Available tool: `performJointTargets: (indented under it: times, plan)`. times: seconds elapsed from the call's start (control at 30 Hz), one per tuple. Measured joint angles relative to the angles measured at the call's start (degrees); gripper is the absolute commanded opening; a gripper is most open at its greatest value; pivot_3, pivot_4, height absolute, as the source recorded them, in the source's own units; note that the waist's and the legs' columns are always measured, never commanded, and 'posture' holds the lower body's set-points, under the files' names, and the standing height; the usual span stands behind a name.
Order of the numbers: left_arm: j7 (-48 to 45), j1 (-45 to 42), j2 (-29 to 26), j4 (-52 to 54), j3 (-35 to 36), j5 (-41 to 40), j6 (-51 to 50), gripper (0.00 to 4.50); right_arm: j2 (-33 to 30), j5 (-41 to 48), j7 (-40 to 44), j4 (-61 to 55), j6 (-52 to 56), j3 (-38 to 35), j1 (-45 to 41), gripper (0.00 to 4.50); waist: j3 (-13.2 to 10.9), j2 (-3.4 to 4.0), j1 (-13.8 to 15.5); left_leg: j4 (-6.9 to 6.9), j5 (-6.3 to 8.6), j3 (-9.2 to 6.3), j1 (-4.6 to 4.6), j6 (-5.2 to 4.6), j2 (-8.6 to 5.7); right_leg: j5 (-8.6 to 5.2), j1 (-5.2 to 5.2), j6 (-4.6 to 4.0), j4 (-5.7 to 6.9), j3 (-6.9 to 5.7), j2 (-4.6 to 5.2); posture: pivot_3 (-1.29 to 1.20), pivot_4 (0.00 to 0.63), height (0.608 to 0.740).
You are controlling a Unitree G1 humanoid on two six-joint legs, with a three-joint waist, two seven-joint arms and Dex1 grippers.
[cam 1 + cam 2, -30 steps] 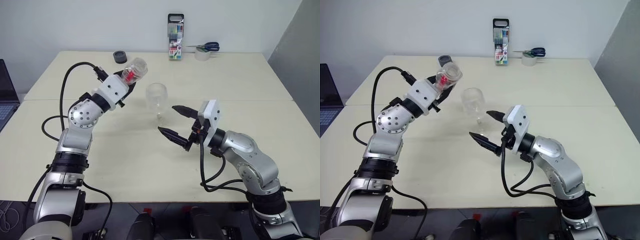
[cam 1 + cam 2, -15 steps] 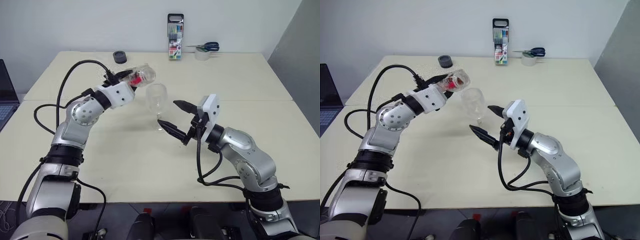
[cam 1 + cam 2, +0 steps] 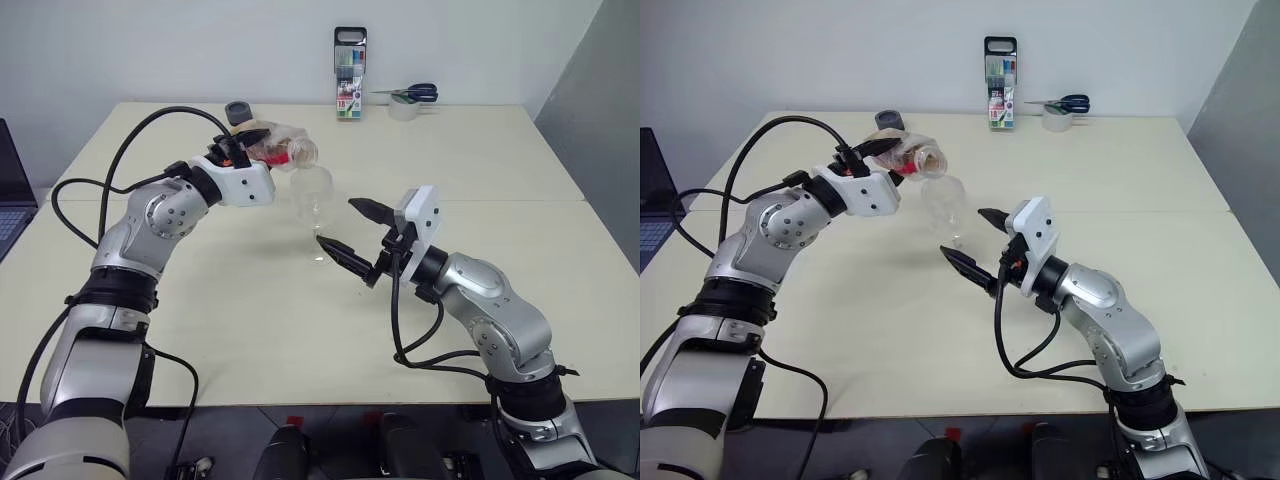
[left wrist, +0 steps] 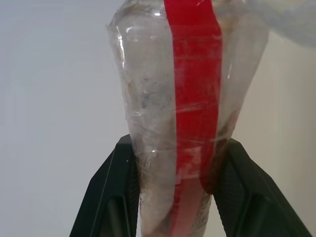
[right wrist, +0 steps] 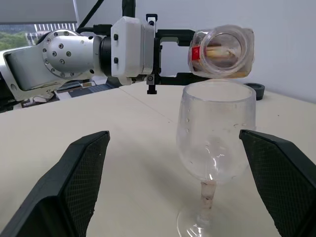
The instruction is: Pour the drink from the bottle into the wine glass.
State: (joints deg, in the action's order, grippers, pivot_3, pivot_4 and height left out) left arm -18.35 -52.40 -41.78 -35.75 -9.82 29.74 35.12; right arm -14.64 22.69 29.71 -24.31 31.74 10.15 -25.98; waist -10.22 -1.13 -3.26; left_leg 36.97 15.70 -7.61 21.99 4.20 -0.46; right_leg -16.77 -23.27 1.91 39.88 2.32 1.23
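My left gripper (image 3: 262, 148) is shut on the bottle (image 3: 288, 151), a small clear one with a red label strip (image 4: 193, 89). The bottle lies tipped on its side, its open mouth (image 5: 224, 48) just above the rim of the wine glass (image 3: 313, 198). A streak of amber drink (image 5: 220, 51) shows inside the bottle near the mouth. The wine glass (image 5: 216, 133) stands upright on the table, with droplets on its bowl. My right gripper (image 3: 337, 222) is open, one finger on each side of the glass, slightly in front of it and not touching it.
At the back of the cream table (image 3: 250, 320) stand a marker-pen case (image 3: 351, 75) and scissors (image 3: 412, 93) on a roll of tape (image 3: 404, 111). A small black round thing (image 3: 238, 110) lies behind my left gripper. A laptop (image 3: 10, 195) sits at the far left.
My left arm has lifted a little and rolled its wrist, bringing the bottle from tilted mouth-up to lying sideways over the glass rim. The right gripper has kept its place.
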Motion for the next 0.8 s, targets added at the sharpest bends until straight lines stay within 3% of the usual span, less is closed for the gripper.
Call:
performJointTargets:
  times: [0.8]
  plan:
    - [4.9, -4.6, -3.5, -6.0, -3.4, 6.2, 6.4, 1.67, 0.7, -0.2, -1.0, 0.0, -0.7, 0.0, -0.4, 4.50, 0.0, 0.00, 0.0, 0.00, 0.00, 0.00, 0.00, 0.00, 0.00, 0.00, -0.02, 0.00, 0.03, 0.00, 0.00, 0.00, 0.150, 0.740]
